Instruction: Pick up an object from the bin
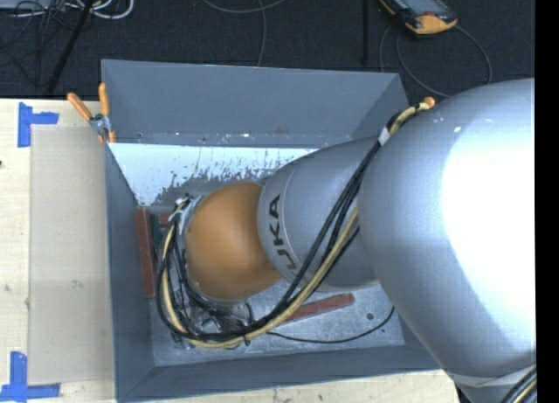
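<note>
My orange wrist cover [223,244] sits low toward 9 o'clock in the bin [253,104], gripper state I can't tell; risk: loose cables [170,301] snagging the red-brown stick [142,257] there.

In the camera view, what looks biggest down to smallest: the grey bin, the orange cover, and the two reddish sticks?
1. grey bin
2. orange cover, though it sits nearer the camera
3. left reddish stick and front reddish stick: they look alike, and the front one is partly hidden, so I won't rank them.
</note>
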`<state>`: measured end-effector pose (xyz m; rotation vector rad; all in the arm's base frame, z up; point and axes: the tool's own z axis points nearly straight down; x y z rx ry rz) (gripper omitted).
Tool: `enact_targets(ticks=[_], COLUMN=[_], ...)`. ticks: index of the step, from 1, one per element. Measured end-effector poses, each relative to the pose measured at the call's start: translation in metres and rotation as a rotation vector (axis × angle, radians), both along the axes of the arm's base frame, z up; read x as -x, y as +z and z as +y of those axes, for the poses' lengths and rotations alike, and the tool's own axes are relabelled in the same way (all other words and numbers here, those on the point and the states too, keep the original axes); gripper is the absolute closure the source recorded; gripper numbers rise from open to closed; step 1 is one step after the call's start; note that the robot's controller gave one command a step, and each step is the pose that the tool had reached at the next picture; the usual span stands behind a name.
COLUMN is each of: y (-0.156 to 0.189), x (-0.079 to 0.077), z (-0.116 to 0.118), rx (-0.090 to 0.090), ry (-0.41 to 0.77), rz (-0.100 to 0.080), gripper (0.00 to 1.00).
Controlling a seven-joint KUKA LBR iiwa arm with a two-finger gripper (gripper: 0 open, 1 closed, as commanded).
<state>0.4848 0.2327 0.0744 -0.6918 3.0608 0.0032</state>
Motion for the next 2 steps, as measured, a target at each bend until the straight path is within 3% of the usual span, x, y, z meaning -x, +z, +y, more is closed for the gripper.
enact_targets(ticks=[2], y=[0.023], x=[0.004], z=[-0.002], rx=[0.008], ry=[0.0], rz=[0.015], gripper=[1.0])
